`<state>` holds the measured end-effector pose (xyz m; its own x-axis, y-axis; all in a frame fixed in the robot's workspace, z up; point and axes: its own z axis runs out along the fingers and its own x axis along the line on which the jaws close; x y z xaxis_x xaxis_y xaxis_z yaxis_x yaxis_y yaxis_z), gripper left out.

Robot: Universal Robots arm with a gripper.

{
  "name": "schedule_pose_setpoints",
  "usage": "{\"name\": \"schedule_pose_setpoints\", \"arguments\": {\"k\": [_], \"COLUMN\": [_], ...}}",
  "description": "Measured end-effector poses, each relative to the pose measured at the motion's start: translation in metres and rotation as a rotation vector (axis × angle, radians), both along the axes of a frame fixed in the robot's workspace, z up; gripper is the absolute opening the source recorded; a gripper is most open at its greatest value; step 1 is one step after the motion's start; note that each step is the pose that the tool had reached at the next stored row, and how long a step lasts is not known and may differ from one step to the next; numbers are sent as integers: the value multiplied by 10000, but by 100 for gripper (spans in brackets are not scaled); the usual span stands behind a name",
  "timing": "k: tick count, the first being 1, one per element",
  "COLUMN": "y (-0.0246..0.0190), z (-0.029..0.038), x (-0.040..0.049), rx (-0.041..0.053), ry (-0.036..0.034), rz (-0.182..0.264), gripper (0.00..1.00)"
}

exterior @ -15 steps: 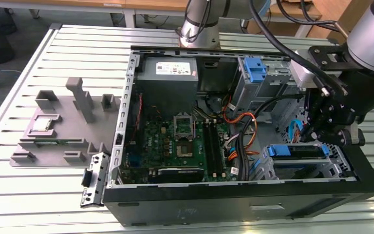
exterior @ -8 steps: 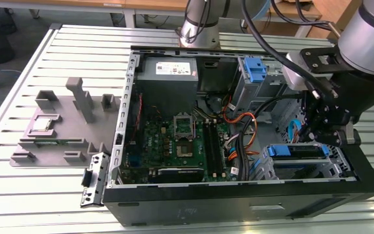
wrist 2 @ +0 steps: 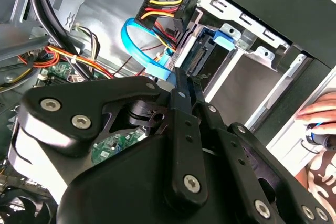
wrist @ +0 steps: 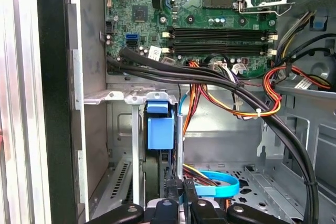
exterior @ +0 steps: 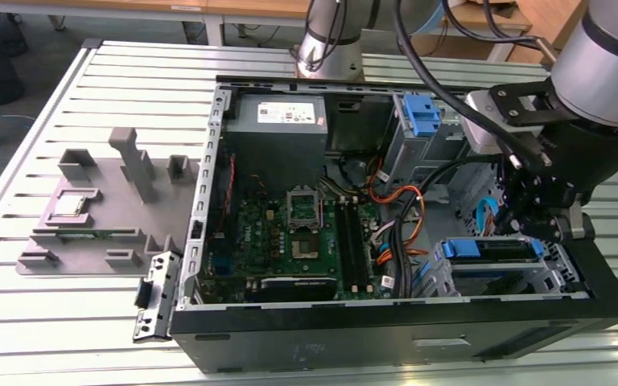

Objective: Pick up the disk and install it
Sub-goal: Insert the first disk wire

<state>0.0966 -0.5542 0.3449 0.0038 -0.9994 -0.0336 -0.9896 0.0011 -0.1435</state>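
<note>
One silver hard drive in bright blue plastic carrier [exterior: 486, 251] sits in grey metal bay [exterior: 563, 268], lower right of exterior frame. Black gripper [exterior: 550, 232] at its edge, fingers nearly closed. Install step, apparently; seating likely needs straight push.

My exterior view looks steeply down over the tabletop [exterior: 30, 322] and takes in the whole open computer case [exterior: 395, 330]. Both wrist views sit close inside it, looking past the gripper [wrist: 181, 187]. The first faces the motherboard [wrist: 210, 30], the second the drive cage [wrist 2: 236, 45]. Both catch the blue cable [wrist: 220, 182].
</note>
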Motion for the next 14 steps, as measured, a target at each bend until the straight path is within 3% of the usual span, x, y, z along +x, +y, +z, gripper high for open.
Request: {"name": "schedule_pose_setpoints", "arguments": {"k": [10,14], "y": [-45,-45], "z": [-4,-4], "x": [-45,-47], "rx": [0,0], "ry": [-273,-298], "rz": [199,217], "gripper": [16,16]}}
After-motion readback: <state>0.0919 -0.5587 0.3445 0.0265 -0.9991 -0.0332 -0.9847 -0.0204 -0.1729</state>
